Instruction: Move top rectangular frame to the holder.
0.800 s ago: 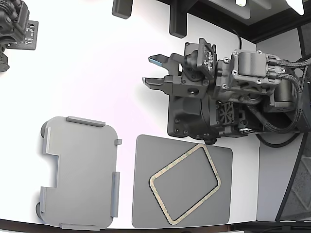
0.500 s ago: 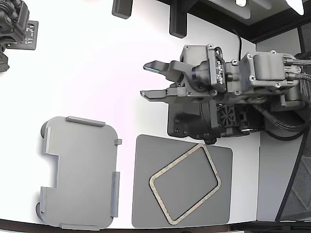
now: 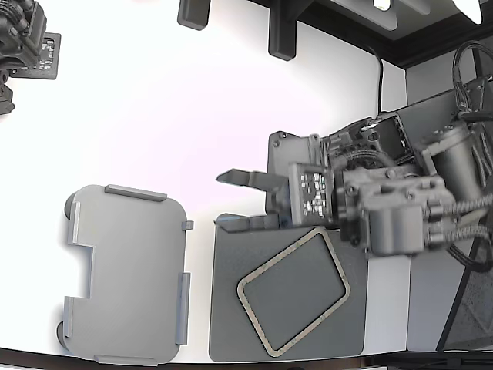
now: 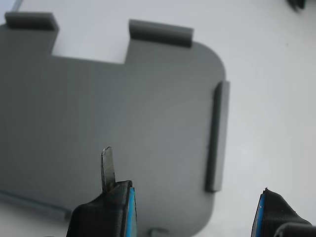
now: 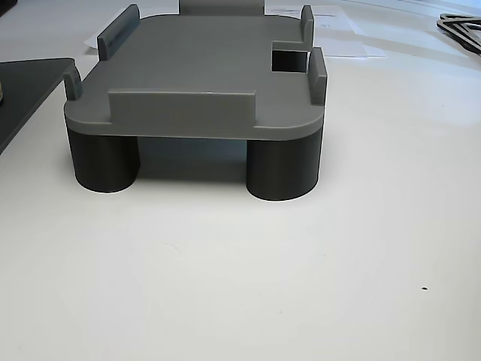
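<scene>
The top rectangular frame [image 3: 312, 324], beige-tan and thin, lies skewed on a dark grey mat [image 3: 231, 324] at the lower middle of the exterior view. The holder [image 3: 127, 274], a light grey tray with raised edge tabs and a notch, sits to the mat's left. My gripper [image 3: 219, 200] hangs open and empty above the mat's upper left corner, its tips pointing toward the holder. The wrist view looks past the blue-padded fingers [image 4: 106, 207] of the gripper [image 4: 192, 212] onto the holder [image 4: 148, 108]; the frame is out of that view. In the other view the holder [image 5: 203, 75] stands on dark round legs.
A second arm [image 3: 23, 46] sits still at the exterior view's top left. Two dark brackets [image 3: 283, 35] stand along the back edge. My arm's body [image 3: 385, 208] overhangs the mat's upper right part. The table's front edge runs just below the holder and mat.
My arm has swung down in the exterior view, from the open table above the mat to over the mat's upper edge. The gripper stayed open. Frame and holder have not moved.
</scene>
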Controlling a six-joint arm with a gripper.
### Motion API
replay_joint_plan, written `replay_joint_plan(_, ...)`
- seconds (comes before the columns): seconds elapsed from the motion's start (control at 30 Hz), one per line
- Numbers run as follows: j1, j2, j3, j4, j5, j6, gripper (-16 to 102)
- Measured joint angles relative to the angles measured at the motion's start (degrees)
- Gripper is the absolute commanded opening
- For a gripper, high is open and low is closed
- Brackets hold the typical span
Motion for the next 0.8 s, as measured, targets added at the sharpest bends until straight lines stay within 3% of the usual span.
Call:
replay_joint_plan(0.17,12.39,-11.34,-9.23,10.63,-0.44,10.28,100)
replay_joint_plan(0.33,21.88,-21.71,-14.41,16.88,-5.19,17.93,100)
replay_joint_plan(0.5,26.46,-26.72,-13.71,18.37,-8.53,20.04,100)
replay_joint_plan(0.8,27.69,-21.97,-5.45,16.26,-13.01,16.88,100)
